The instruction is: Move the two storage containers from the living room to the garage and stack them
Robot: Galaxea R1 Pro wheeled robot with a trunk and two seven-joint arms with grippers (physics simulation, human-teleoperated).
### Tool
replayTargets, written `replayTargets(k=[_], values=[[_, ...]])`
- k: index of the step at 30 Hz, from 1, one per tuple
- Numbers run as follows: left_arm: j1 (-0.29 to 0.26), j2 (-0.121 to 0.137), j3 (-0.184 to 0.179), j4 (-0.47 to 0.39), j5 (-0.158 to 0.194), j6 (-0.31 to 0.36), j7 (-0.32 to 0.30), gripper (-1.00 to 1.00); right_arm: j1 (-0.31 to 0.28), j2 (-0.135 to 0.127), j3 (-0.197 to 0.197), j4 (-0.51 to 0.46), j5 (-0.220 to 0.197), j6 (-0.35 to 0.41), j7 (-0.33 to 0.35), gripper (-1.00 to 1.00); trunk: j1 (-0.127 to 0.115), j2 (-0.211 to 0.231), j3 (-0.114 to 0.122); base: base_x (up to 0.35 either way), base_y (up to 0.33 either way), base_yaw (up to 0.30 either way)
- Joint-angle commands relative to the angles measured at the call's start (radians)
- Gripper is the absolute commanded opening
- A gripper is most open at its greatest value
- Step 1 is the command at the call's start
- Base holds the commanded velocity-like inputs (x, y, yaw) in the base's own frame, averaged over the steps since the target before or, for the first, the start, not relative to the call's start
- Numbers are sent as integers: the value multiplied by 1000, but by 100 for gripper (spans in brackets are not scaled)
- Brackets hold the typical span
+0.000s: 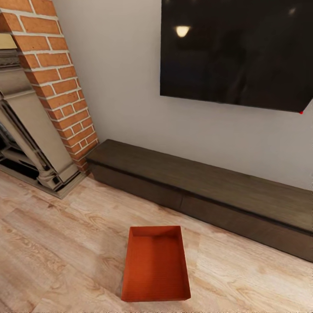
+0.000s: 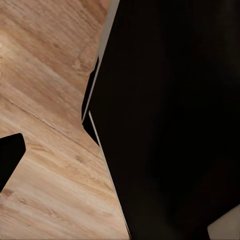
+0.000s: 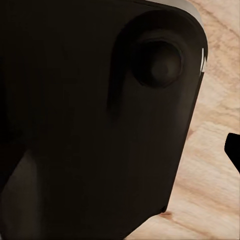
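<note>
One red-orange storage container (image 1: 155,265) lies open side up on the living room's light wood-plank floor (image 1: 52,248), low in the middle of the head view and just in front of me. The second container is out of view, and so is the garage. In the left wrist view a dark tip (image 2: 10,156), probably a finger, pokes in over the planks. A similar dark tip (image 3: 234,149) sits at the edge of the right wrist view. Neither view lets me tell whether the jaws are open or shut.
A low dark wooden TV bench (image 1: 200,187) runs along the cream wall behind the container, under a black wall TV (image 1: 234,48). The red-brick fireplace (image 1: 56,74) stands at the left. Dark robot body parts (image 2: 170,120) (image 3: 90,120) block much of both wrist views.
</note>
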Motion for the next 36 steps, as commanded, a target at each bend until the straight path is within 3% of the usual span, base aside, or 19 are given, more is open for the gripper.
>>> replayTargets(k=[1, 36], values=[[0, 0, 4, -1, 2, -1, 1, 100, -1, 0, 6, 3, -4, -6, 4, 100, 0, 0, -2, 0, 0, -14], [0, 0, 4, -1, 2, -1, 1, 100, -1, -3, 7, 3, -2, -9, 4, 100, 0, 0, -59, 0, 0, -1]])
